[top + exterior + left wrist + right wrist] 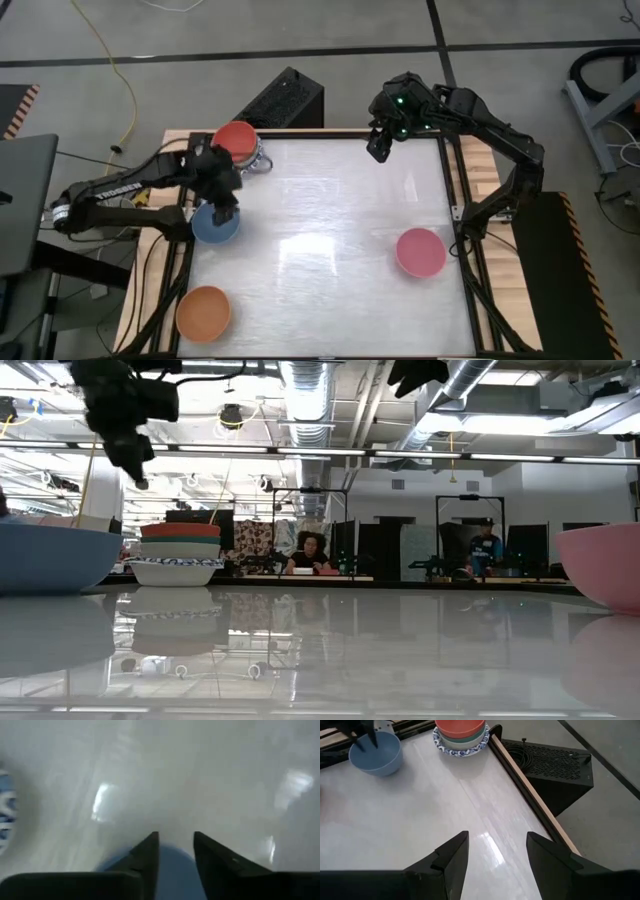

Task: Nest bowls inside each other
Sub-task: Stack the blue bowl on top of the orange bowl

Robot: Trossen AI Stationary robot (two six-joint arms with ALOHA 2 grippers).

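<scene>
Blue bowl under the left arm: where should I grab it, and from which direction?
Take the blue bowl by its rim, coming straight down. It sits upright and open on the table, so one finger can drop inside, one outside. The left gripper already hangs over its rim, jaws apart.

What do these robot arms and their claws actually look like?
Both arms are dark and jointed. The left arm carries white lettering along one link; the right arm shows small green lights near its wrist. Each gripper, like the right gripper, ends in two black, wedge-shaped fingers.
</scene>
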